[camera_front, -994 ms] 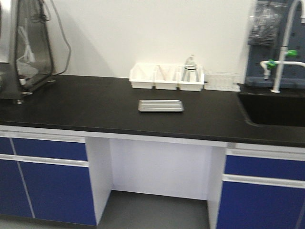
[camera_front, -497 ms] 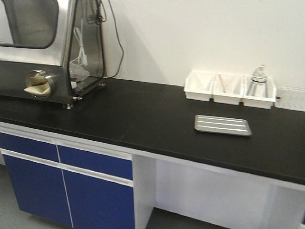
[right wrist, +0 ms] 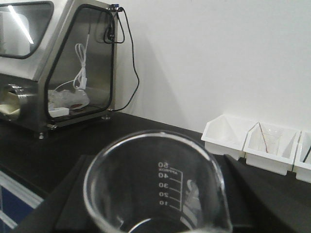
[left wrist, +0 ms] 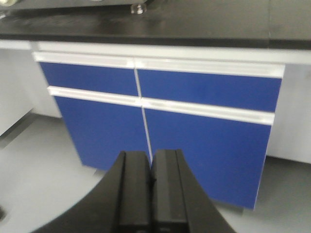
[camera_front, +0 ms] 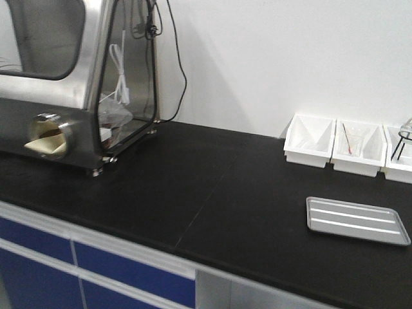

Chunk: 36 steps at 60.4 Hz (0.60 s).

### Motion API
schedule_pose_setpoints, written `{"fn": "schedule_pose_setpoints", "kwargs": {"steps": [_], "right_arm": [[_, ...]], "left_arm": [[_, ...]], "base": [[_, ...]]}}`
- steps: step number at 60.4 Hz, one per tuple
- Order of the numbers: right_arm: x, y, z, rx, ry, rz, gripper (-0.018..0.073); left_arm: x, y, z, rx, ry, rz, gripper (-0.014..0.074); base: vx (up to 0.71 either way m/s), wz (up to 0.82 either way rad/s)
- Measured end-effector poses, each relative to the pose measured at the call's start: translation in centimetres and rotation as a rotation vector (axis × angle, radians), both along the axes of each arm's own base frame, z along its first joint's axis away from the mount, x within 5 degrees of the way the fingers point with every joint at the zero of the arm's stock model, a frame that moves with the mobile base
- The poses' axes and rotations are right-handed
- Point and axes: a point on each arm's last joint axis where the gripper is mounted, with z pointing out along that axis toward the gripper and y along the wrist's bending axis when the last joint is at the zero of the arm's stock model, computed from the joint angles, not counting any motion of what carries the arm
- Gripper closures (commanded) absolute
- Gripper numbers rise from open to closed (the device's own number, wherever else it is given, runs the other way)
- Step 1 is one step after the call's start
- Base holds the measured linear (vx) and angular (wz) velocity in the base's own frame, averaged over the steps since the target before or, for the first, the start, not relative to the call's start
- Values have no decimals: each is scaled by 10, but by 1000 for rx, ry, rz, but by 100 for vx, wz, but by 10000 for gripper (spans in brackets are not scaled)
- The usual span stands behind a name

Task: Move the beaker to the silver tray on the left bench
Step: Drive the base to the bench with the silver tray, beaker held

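The small clear beaker point(right wrist: 146, 165), with graduation marks up to 50, fills the bottom of the right wrist view. My right gripper point(right wrist: 160, 208) is shut on it, with a dark finger point(right wrist: 73, 194) on each side. The silver tray point(camera_front: 357, 221) lies flat on the left bench's black countertop point(camera_front: 193, 193), at the right of the front view. Neither gripper shows in the front view. My left gripper point(left wrist: 151, 165) is shut on nothing, low in front of the bench's blue cabinet fronts point(left wrist: 204, 141).
A steel glove box point(camera_front: 64, 84) with a cable stands at the bench's left end. White bins point(camera_front: 309, 140) line the wall behind the tray and also show in the right wrist view point(right wrist: 226, 133). A black tripod point(camera_front: 404, 138) sits in the rightmost bin.
The front view has swung left along the bench. The tray and bins have slid to the right of the picture, the sink and tap have left it, and the glove box has come in.
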Motion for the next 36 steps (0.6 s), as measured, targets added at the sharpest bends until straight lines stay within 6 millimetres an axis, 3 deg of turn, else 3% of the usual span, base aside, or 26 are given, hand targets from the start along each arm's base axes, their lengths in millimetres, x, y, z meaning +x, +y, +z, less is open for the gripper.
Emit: {"fn": "schedule_pose_setpoints", "kwargs": {"steps": [12, 36], "right_arm": [[0, 0, 0, 0, 0, 0, 571], [0, 0, 0, 0, 0, 0, 571]], "left_arm": [[0, 0, 0, 0, 0, 0, 595], [0, 0, 0, 0, 0, 0, 595]], "base": [[47, -30], [35, -53]]}}
